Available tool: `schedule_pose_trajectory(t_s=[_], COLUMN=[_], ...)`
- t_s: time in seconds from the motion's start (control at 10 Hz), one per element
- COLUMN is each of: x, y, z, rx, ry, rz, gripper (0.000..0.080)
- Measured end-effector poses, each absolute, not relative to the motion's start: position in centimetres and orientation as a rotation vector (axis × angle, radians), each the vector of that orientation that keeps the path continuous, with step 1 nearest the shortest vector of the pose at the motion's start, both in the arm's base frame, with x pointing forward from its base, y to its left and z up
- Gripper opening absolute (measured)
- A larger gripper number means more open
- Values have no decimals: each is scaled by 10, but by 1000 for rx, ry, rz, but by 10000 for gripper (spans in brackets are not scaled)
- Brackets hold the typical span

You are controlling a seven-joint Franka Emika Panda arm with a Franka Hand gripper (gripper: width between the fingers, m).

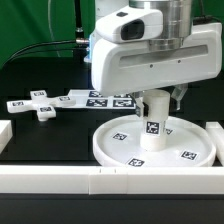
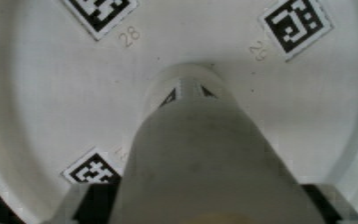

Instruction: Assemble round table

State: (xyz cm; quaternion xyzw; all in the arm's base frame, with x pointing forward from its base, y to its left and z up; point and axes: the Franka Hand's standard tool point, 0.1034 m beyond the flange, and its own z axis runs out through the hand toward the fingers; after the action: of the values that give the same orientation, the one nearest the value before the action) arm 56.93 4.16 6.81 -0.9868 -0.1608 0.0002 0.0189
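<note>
- The black table shows its widest bare stretch on the exterior view's left, between the cross-shaped piece and the front border block.
- The round disc lies flat with its rim up, directly beneath the gripper. Its near edge sits just beside the front border block. Its edge on the exterior view's right is close to the side block, so little room is left on those two sides.
- The marker board lies behind the disc, its far end hidden by the arm's white hand.
- The leg stands upright at the disc's centre, and its top runs up between the gripper's fingers. In the wrist view the leg fills the middle of the picture, with a dark finger hard against its flank and another opposite. The jaws are clamped on the leg.
- The cross-shaped piece lies flat on the table at the exterior view's left, just beside the marker board's end. It is well apart from the gripper and the disc, with a short side block nearer the camera.
</note>
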Motion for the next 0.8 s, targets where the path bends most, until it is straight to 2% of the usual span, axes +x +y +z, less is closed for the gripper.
schedule_pose_trajectory(t_s=[0.2, 0.3, 0.4, 0.5, 0.8], x=[569, 569, 569, 569, 556], y=[40, 41, 41, 41, 37], z=[68, 68, 68, 68, 83], rx=[-3091, -3092, -3091, -3091, -3079], ry=[-275, -260, -258, -261, -316], rz=[5, 6, 6, 5, 4], gripper=[406, 453, 453, 610, 643])
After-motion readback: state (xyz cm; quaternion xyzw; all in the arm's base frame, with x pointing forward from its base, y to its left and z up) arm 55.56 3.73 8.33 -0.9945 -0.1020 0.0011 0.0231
